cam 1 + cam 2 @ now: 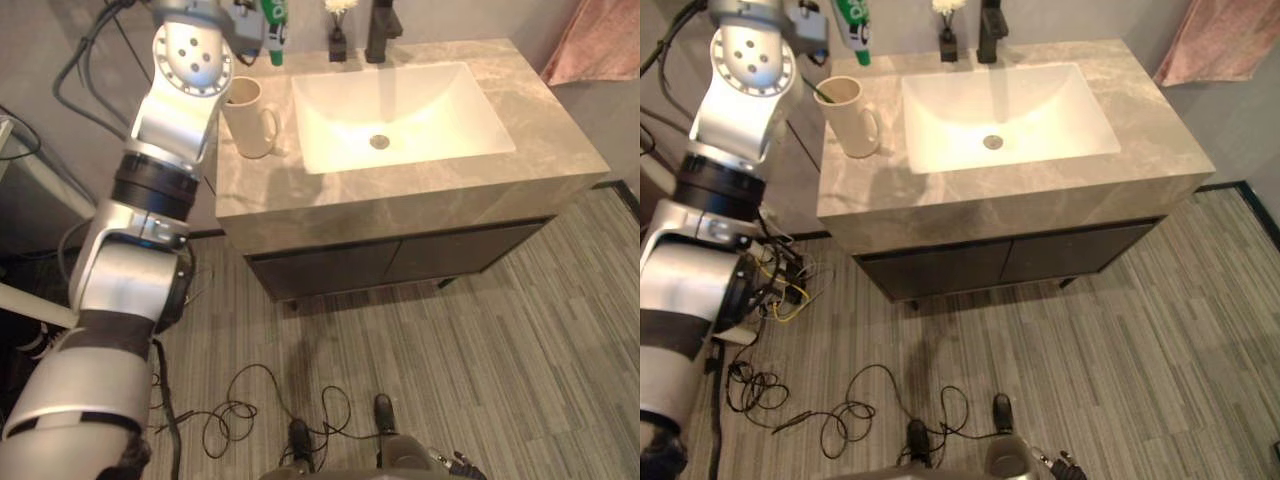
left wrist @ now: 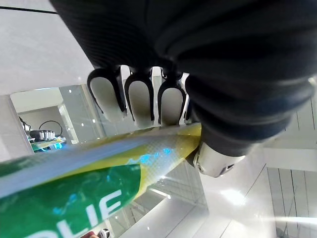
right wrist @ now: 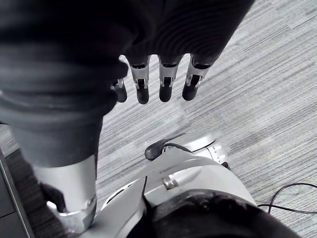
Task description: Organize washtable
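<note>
The grey marble bench (image 1: 560, 150) looks nearly in order: its top carries only a few things, and the white basin (image 1: 420, 120) sunk in it holds nothing but its drain. A pink towel (image 1: 600, 40) hangs off to the far right, apart from the bench. On the bench's left end stands a cream mug (image 1: 250, 120), upright, handle toward the basin; a thin dark thing leans out over its rim, too small to name. The black faucet (image 1: 382, 25) and a small dark vase with a white flower (image 1: 338, 40) sit at the back edge behind the basin. What is left, by my reading, is the green toothpaste tube (image 1: 852, 25): it is up in the air, above and just behind the mug, not yet set down. The left robot hand (image 2: 140, 101) has its fingers curled over the tube's flat end, pinching it. Dropping the tube into the mug would likely finish the job. The right robot hand (image 3: 166, 84) hangs over the floor, fingers loosely straight, holding nothing.
</note>
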You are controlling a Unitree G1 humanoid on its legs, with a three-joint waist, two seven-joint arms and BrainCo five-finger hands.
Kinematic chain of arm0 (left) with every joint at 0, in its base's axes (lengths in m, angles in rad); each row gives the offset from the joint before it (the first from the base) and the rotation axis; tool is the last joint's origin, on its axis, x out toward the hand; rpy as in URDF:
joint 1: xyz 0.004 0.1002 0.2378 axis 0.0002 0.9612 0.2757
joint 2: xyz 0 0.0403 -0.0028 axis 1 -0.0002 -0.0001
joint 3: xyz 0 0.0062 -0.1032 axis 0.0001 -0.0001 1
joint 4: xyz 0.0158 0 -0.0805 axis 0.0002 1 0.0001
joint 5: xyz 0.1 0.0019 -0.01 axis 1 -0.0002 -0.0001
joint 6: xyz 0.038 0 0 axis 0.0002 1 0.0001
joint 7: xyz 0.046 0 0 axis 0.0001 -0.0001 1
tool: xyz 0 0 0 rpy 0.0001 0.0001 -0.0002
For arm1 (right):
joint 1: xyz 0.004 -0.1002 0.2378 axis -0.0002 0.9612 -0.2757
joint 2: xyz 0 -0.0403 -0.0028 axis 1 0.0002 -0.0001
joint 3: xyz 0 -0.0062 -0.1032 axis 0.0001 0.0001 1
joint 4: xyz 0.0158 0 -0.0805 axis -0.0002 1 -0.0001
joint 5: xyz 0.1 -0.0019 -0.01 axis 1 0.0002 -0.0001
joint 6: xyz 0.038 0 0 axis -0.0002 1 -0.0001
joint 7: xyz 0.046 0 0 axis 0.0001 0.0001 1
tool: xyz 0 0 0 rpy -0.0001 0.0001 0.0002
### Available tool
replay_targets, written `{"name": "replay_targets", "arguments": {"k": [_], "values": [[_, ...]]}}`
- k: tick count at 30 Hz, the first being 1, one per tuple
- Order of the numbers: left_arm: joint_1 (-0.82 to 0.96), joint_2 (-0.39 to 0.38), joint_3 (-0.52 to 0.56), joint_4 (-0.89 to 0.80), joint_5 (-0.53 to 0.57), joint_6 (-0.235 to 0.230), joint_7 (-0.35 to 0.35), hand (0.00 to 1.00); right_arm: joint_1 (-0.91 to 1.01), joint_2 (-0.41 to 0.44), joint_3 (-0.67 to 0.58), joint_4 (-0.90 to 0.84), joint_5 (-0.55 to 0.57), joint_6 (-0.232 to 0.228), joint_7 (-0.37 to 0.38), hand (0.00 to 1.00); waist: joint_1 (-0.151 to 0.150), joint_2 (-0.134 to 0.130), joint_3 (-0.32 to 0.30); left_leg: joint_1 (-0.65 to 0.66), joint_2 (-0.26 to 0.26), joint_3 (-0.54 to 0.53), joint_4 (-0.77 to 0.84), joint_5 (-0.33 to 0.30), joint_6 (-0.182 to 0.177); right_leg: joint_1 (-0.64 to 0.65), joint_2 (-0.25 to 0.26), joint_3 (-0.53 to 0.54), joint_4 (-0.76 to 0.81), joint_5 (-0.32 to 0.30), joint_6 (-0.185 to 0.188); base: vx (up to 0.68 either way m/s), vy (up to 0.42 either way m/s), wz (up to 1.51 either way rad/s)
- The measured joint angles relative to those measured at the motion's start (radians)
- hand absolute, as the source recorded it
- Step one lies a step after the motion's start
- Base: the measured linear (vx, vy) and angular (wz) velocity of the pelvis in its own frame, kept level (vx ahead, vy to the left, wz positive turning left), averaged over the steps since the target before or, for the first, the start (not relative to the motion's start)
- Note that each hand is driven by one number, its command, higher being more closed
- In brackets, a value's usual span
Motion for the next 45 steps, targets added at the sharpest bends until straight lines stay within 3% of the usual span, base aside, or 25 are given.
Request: {"name": "replay_targets", "arguments": {"k": [14, 19, 24, 29, 32, 38, 45], "values": [[0.045, -0.033, 0.043, -0.066, 0.047, -0.004, 0.031, 1.0, 0.014, 0.018, 0.003, -0.032, 0.0, -0.001, -0.02, 0.0, -0.002, -0.032, 0.019, 0.001, 0.001, 0.01, 0.0, -0.001, 0.0, -0.005, 0.003, 0.014, 0.0, 0.001, -0.001, 0.0, 0.0, -0.01], [0.063, -0.039, 0.078, -0.069, 0.091, -0.006, 0.072, 1.0, 0.039, 0.035, -0.013, -0.071, 0.0, -0.006, -0.046, 0.0, -0.003, -0.04, 0.024, -0.011, 0.003, 0.013, 0.0, -0.001, -0.001, -0.019, 0.005, 0.016, 0.0, 0.003, -0.002, 0.0, 0.0, -0.01], [0.06, -0.039, 0.093, -0.069, 0.145, -0.046, 0.089, 1.0, 0.057, 0.054, -0.043, -0.094, 0.012, -0.023, -0.059, 0.0, -0.006, -0.047, 0.028, -0.027, 0.002, 0.013, 0.0, -0.001, -0.001, -0.035, 0.005, 0.017, 0.0, 0.003, -0.002, 0.0, 0.0, 0.0], [-0.008, -0.039, 0.082, -0.032, 0.162, -0.065, 0.062, 1.0, 0.06, 0.061, -0.042, -0.133, 0.081, -0.04, -0.035, 0.0, -0.008, -0.047, 0.028, -0.045, 0.0, 0.01, 0.0, -0.002, -0.002, -0.053, 0.003, 0.018, 0.001, 0.004, -0.002, 0.0, 0.0, 0.0], [-0.075, -0.037, 0.073, -0.007, 0.161, -0.072, 0.041, 1.0, 0.06, 0.062, -0.042, -0.148, 0.109, -0.04, -0.03, 0.0, -0.014, -0.047, 0.028, -0.047, -0.002, 0.009, 0.0, -0.002, -0.002, -0.054, 0.0, 0.021, 0.001, 0.005, -0.002, 0.0, 0.0, 0.0], [-0.112, -0.03, 0.072, 0.033, 0.161, -0.085, 0.039, 1.0, 0.059, 0.061, -0.042, -0.148, 0.135, -0.036, -0.018, 0.0, -0.057, -0.047, 0.028, -0.047, -0.008, 0.007, 0.0, -0.003, 0.001, -0.055, -0.006, 0.026, 0.001, 0.011, -0.001, 0.0, 0.003, -0.01], [-0.112, -0.03, 0.072, 0.053, 0.16, -0.079, 0.021, 1.0, 0.059, 0.05, -0.065, -0.148, 0.154, -0.015, -0.018, 0.0, -0.066, -0.046, 0.027, -0.051, 0.006, 0.012, -0.001, -0.004, 0.002, -0.067, 0.004, 0.041, 0.0, 0.048, -0.007, 0.0, 0.015, -0.06]]}}
